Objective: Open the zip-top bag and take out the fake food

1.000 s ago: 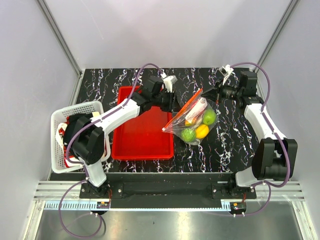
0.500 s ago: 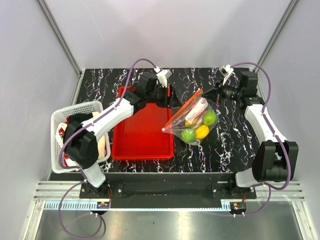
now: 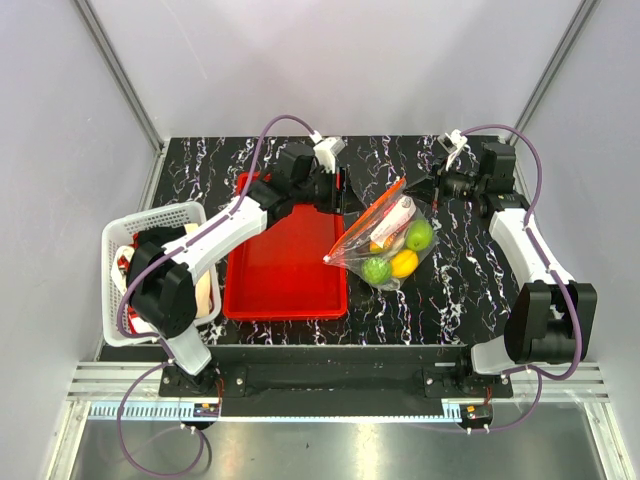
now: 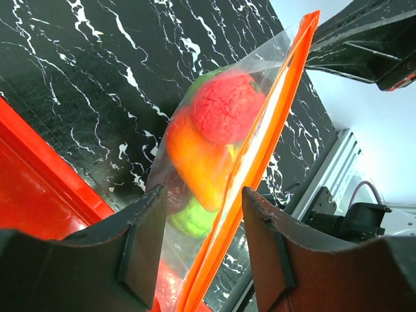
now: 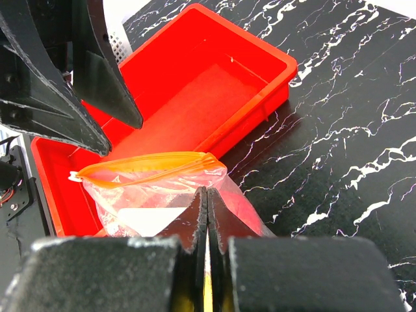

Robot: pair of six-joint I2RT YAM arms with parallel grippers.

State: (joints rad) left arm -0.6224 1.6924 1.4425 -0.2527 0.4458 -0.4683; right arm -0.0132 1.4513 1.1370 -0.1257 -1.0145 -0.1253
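The zip-top bag (image 3: 385, 240), clear with an orange zip strip (image 4: 260, 149), hangs tilted above the black table. My right gripper (image 5: 207, 201) is shut on the bag's film just below the strip and holds it up from the right (image 3: 428, 192). My left gripper (image 4: 205, 247) is open at the bag's left side. The strip runs just beyond its fingertips, close to the right finger. Fake food shows inside the bag: a red piece (image 4: 227, 107), an orange one (image 4: 198, 162), two green fruits (image 3: 418, 235) (image 3: 377, 269) and a yellow one (image 3: 404, 263).
A red tray (image 3: 285, 270) lies on the table just left of the bag, under my left arm. A white basket (image 3: 150, 220) with items in it stands at the table's left edge. Grey walls and metal frame posts close in the table.
My left gripper has opened wider and drawn back slightly from the zip strip, rising a little. The bag and my right gripper have stayed where they were.
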